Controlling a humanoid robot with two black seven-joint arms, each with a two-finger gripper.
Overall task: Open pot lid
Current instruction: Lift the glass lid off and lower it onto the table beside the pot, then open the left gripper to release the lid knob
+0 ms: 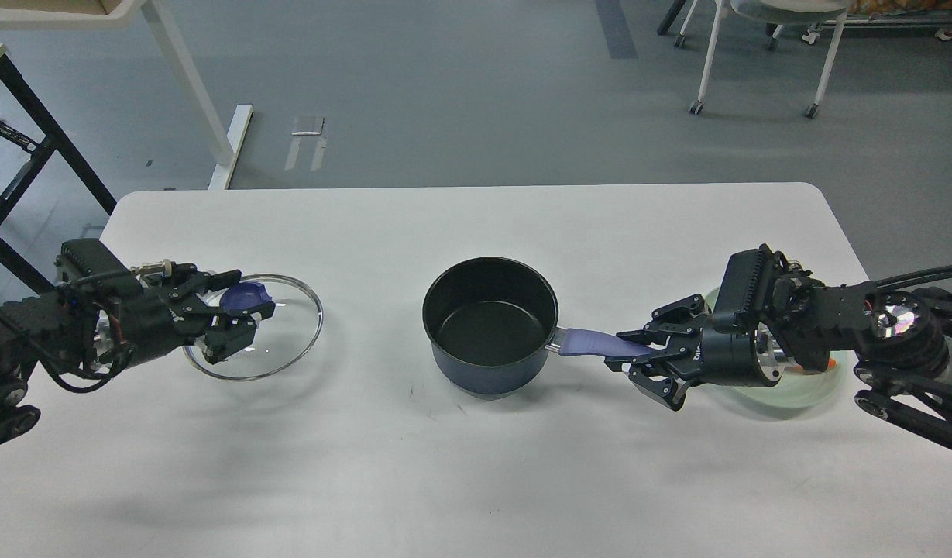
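a pale green round plate (pixel 820 391) sits at the right of the white rectangular surface (pixel 476 465); beyond, grey floor (pixel 460 85) and a white wheeled chair (pixel 762 46).

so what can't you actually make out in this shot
- Lid: head view; left gripper covers its near-left part, so whether it rests on the table or hangs above it is unclear.
- Pot handle: far end hidden among the right gripper's fingers.
- Plate: mostly hidden under the right arm.
- Chair: cut off by the top edge.

Bright even overhead light; soft shadows on table (pixel 476 480); sharp focus throughout.
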